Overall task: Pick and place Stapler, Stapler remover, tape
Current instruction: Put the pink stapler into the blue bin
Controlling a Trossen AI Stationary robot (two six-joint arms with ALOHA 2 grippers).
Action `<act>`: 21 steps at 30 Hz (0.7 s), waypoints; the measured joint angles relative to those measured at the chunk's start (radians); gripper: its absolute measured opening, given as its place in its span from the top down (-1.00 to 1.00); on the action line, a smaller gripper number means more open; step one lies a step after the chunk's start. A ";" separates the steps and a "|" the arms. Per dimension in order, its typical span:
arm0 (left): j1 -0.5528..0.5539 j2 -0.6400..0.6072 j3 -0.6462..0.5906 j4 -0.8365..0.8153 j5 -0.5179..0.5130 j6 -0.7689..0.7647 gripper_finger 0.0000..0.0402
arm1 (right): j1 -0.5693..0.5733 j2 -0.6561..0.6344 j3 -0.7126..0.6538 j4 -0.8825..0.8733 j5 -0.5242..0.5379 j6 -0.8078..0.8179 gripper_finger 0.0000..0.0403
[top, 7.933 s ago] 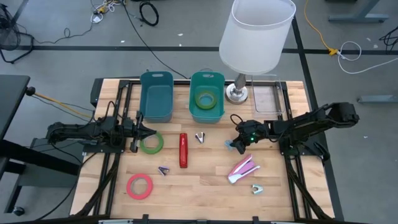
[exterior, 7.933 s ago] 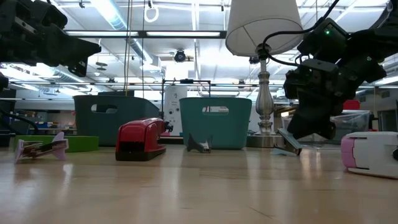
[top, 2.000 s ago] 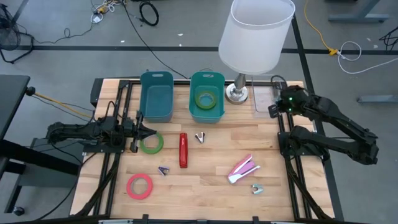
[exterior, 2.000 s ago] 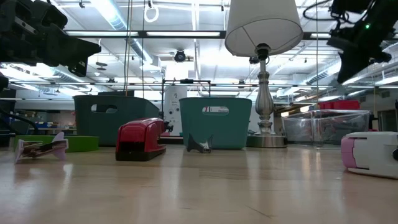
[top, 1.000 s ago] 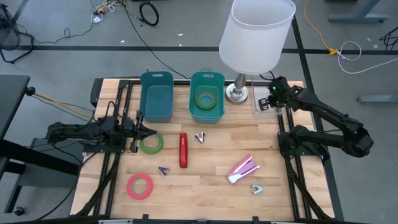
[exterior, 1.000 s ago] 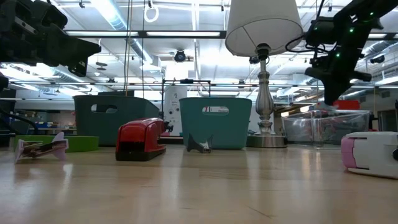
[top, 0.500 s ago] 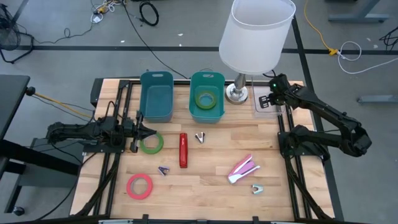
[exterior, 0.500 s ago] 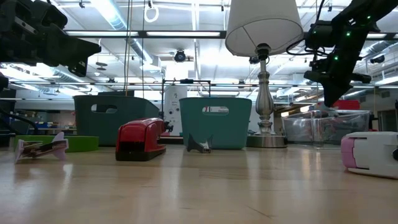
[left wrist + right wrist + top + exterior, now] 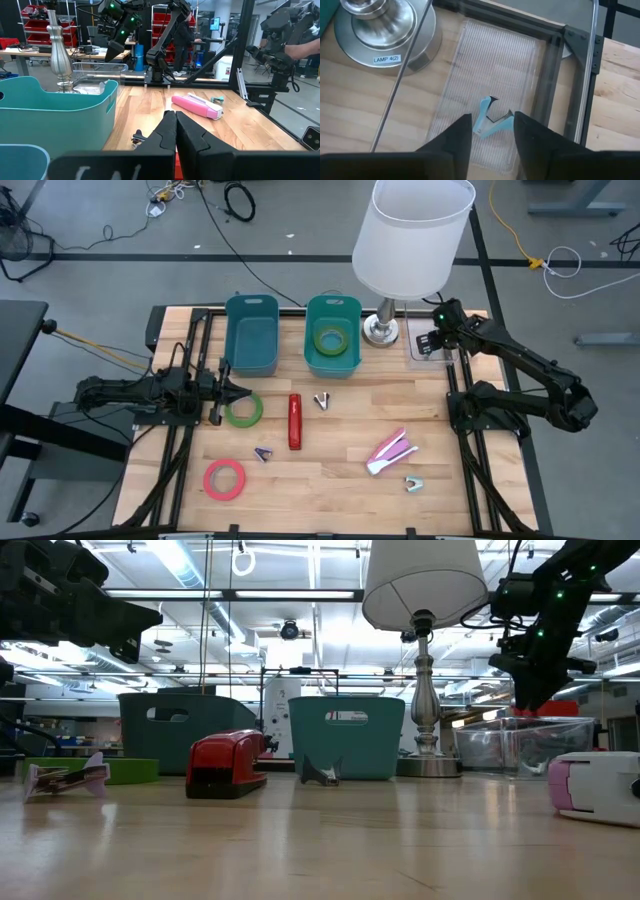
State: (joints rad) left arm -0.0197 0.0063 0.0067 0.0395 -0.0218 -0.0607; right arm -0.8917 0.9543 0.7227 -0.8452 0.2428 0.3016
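Wooden slats form the table (image 9: 330, 480), on which a white-shaded lamp (image 9: 412, 235) is stood at the back edge. Beside its metal base a clear tray (image 9: 490, 95) is placed, and a light blue staple remover (image 9: 491, 121) is seen lying on the tray's ribbed floor. The right gripper (image 9: 491, 132) is held just above it with its fingers parted and nothing between them. At the other side, the left gripper (image 9: 175, 131) is kept high over the table with its fingers pressed together and empty, close to a green tape roll (image 9: 243, 410).

Two bins are set side by side at the back: a blue bin (image 9: 251, 335), and a teal bin (image 9: 332, 360) in which a yellowish-green tape roll (image 9: 330, 338) is lying. A red stapler (image 9: 294, 421) is laid near the middle, with a dark staple remover (image 9: 322, 400) just beside it. A pink stapler (image 9: 390, 451), a small pale object (image 9: 413, 484) that is possibly another remover, a purple staple remover (image 9: 263, 453) and a red tape roll (image 9: 225, 479) are spread nearer the front.
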 joint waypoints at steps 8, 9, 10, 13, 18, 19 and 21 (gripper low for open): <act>0.000 0.000 0.000 0.000 0.000 0.000 0.99 | 0.000 -0.032 0.000 0.010 -0.024 -0.029 0.20; 0.000 0.000 0.000 0.000 0.000 0.000 0.99 | 0.000 -0.043 0.000 0.016 -0.034 -0.030 0.20; 0.000 0.000 0.000 0.000 0.000 0.000 0.99 | 0.001 -0.055 0.000 0.019 -0.039 -0.030 0.20; 0.000 0.000 0.000 0.000 0.000 0.000 0.99 | 0.001 -0.096 0.000 0.032 -0.056 -0.029 0.20; 0.000 0.000 0.000 0.000 0.000 0.000 0.99 | 0.001 -0.163 0.000 0.046 -0.127 -0.029 0.20; 0.000 0.000 0.000 0.000 0.000 0.000 0.99 | 0.001 -0.177 0.000 0.045 -0.146 -0.029 0.20; 0.000 0.000 0.000 0.000 0.000 0.000 0.99 | 0.004 -0.201 0.000 0.045 -0.174 -0.029 0.19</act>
State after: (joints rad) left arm -0.0198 0.0063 0.0067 0.0395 -0.0218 -0.0605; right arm -0.8876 0.7528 0.7231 -0.8003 0.0684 0.2722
